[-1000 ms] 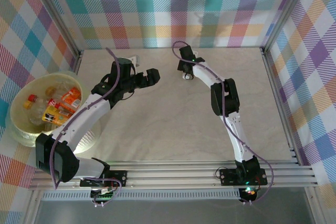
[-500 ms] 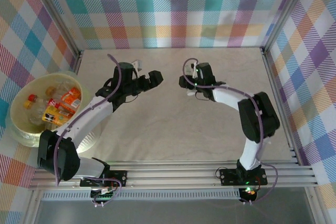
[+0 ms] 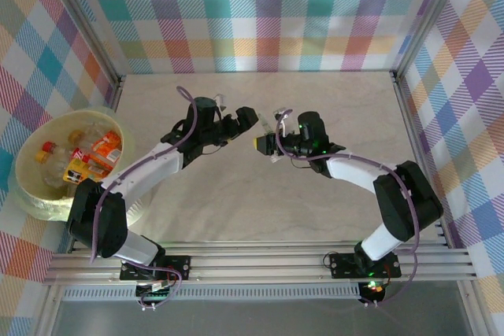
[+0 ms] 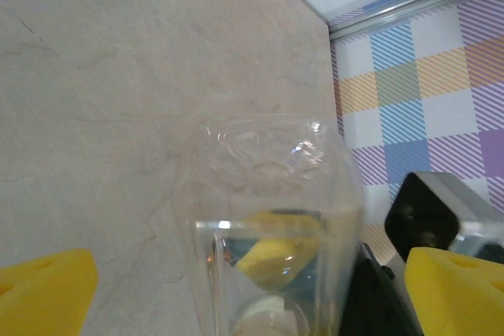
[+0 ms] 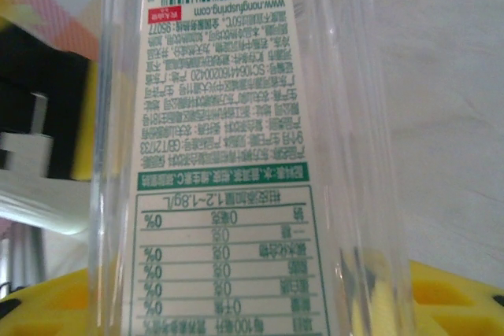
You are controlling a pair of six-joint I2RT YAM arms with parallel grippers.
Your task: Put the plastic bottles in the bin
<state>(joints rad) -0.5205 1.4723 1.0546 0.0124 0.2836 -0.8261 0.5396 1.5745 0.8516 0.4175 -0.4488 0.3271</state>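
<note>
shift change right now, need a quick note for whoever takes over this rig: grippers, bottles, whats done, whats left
Right gripper: shut on a clear bottle, held above the middle of the table.
Left gripper: open, its pads on either side of that bottle, apart from it.
Bin: at the table's left edge, several bottles inside.
Done: those bottles are binned.
Left: probably close the left on the bottle, release the right, carry it to the bin and drop it.

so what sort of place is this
Probably a lab robot test cell: checked cloth walls screen a pale tabletop, and a left arm and right arm are bolted to aluminium rails.
</note>
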